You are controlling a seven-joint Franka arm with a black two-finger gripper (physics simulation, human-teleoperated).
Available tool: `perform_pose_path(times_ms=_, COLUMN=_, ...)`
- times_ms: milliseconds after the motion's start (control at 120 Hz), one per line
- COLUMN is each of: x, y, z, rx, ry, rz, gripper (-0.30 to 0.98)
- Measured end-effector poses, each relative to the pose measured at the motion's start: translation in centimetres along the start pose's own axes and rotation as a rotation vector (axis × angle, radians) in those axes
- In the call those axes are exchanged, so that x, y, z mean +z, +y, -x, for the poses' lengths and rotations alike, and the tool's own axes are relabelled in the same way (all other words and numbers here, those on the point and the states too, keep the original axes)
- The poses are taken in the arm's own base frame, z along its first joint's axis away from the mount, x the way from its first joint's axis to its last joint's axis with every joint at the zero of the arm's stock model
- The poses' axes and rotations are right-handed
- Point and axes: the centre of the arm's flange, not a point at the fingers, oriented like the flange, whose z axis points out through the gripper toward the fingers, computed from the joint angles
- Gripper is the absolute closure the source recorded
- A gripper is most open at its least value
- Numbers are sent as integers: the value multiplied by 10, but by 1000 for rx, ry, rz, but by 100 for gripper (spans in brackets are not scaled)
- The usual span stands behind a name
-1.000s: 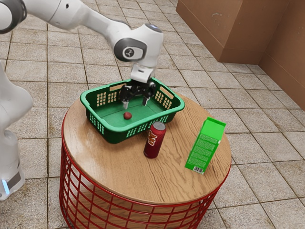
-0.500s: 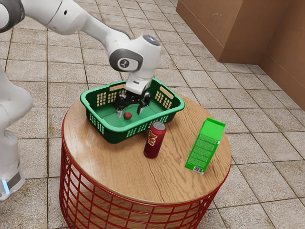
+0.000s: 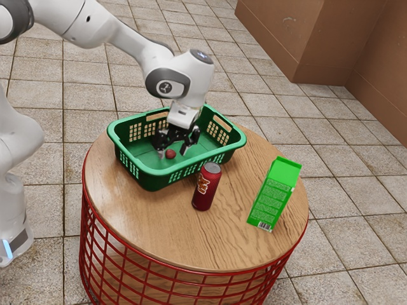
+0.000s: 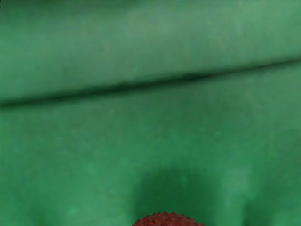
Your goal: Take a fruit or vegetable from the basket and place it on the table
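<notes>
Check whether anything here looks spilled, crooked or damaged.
Nothing stands out. The red metal can and tall green carton stand upright on the round wooden table, with no visible spill or damage, and the small bumpy red fruit sits inside the green plastic basket.

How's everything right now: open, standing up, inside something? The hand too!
Green plastic basket: upright, open on top.
Small round red fruit: inside the basket.
Black two-finger hand: open, fruit between its fingers.
Red metal can: standing upright.
Bright green carton: standing.
Round wooden table: holding basket, can, carton.
</notes>
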Motion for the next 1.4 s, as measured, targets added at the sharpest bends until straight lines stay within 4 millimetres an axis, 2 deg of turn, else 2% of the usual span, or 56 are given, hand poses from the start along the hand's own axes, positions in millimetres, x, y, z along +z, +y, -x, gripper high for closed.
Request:
perform_pose_path(times_ms=142, x=0, y=-1, z=0, rx=-4, ry=-2, rz=-2, gripper=27)
perform_pose_path(times_ms=258, x=3, y=-2, z=-1, rx=-9, ry=-10, rz=-2, gripper=11)
perform_pose_path(times_ms=433, x=2, y=-3, z=-1, rx=-17, ry=-8, rz=-6, gripper=10)
perform_pose_path(times_ms=625, x=1, y=-4, z=1, rx=-31, ry=1, rz=-8, gripper=21)
perform_pose_path(times_ms=850, x=-2, y=-5, z=2, rx=-41, ry=6, rz=-9, gripper=49)
perform_pose_path(times_ms=917, x=-5, y=-5, z=1, rx=-41, ry=9, rz=-12, gripper=51)
perform_pose_path(times_ms=1017, x=-25, y=-10, z=-2, rx=-39, ry=13, rz=-35, gripper=52)
perform_pose_path(times_ms=1092, x=-44, y=-12, z=-12, rx=-23, ry=10, rz=-52, gripper=53)
perform_pose_path(times_ms=1217, x=-90, y=-3, z=-65, rx=67, ry=-4, rz=-104, gripper=53)
perform_pose_path(times_ms=1317, x=-127, y=8, z=-96, rx=115, ry=-6, rz=-140, gripper=53)
perform_pose_path(times_ms=1400, x=-161, y=31, z=-121, rx=169, ry=10, rz=-177, gripper=53)
